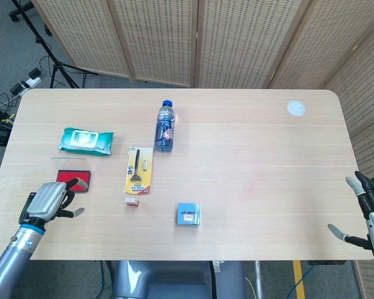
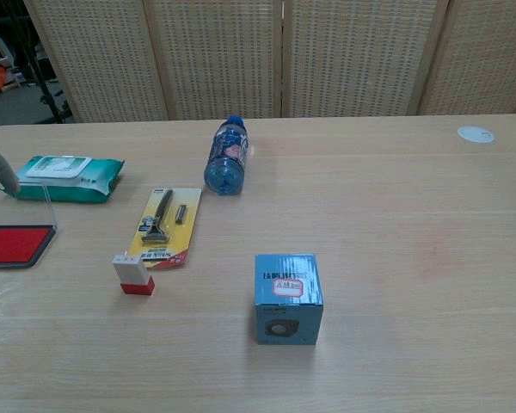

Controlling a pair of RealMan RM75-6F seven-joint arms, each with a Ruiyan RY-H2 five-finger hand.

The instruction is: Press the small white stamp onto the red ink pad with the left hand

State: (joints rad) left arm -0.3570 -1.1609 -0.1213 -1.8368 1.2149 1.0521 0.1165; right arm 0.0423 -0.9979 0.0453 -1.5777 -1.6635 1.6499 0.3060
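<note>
The left hand (image 1: 50, 199) hovers empty, fingers loosely apart, over the red ink pad's (image 1: 68, 180) near edge, the white stamp (image 1: 132, 202) standing ungrasped on the worktop (image 1: 255, 156) to its right, so the pick-up comes first.

The table (image 1: 249, 149) has a pale wood surface with fine grain and a matt finish. The bottle (image 2: 226, 158) looks like clear, glossy plastic with a blue cap. The wipes pack (image 2: 63, 177) is shiny green film. The razor card (image 2: 163, 225) is yellow paper. The left hand (image 1: 50, 199) looks like grey metal.
</note>
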